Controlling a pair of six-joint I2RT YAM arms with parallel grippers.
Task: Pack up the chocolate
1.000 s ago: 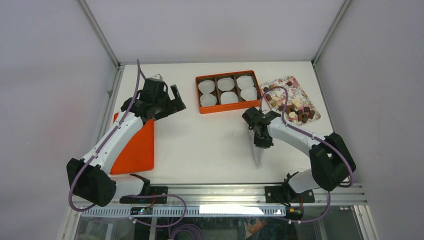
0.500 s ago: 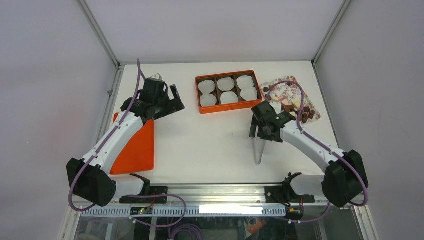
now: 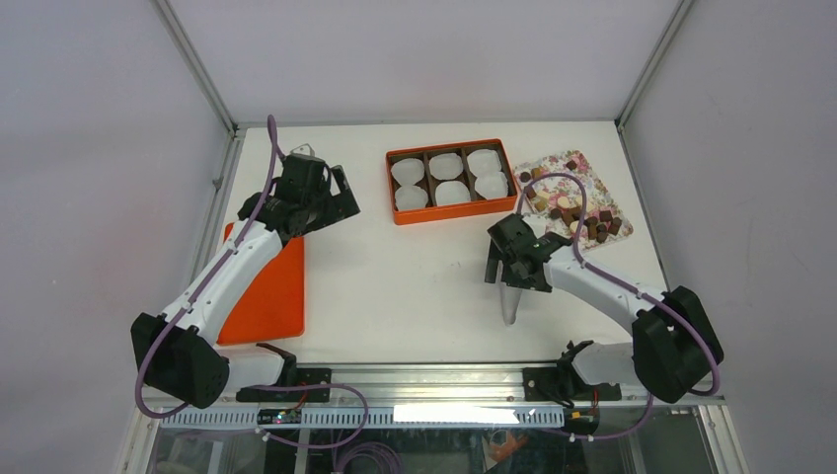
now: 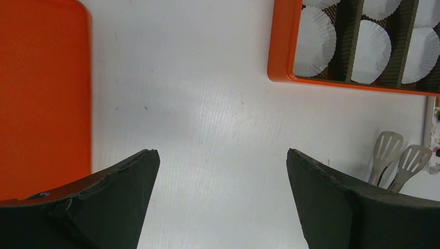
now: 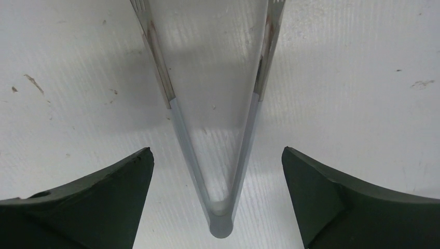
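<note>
The chocolate (image 3: 584,219), small brown and tan pieces, lies on the floral tray (image 3: 565,159) at the back right. Left of it stands an orange box (image 3: 399,184) with white paper cups (image 3: 453,165) in its compartments. Metal tongs (image 3: 509,304) lie flat on the table. My right gripper (image 3: 510,276) hovers over them, open. In the right wrist view the tongs (image 5: 249,126) lie between the fingers (image 5: 104,192) untouched, hinge end nearest the gripper (image 5: 218,155). My left gripper (image 3: 344,197) is open and holds nothing, above bare table left of the box (image 4: 283,57).
An orange lid (image 3: 268,288) lies flat at the left under the left arm; it also fills the left side of the left wrist view as the lid (image 4: 41,93). The tongs' slotted tips (image 4: 394,158) show at that view's right edge. Metal frame posts bound the table.
My right gripper has gone from nearly shut to wide open, and it swung toward the tray and back. The tongs stay on the table. The left arm has barely moved.
</note>
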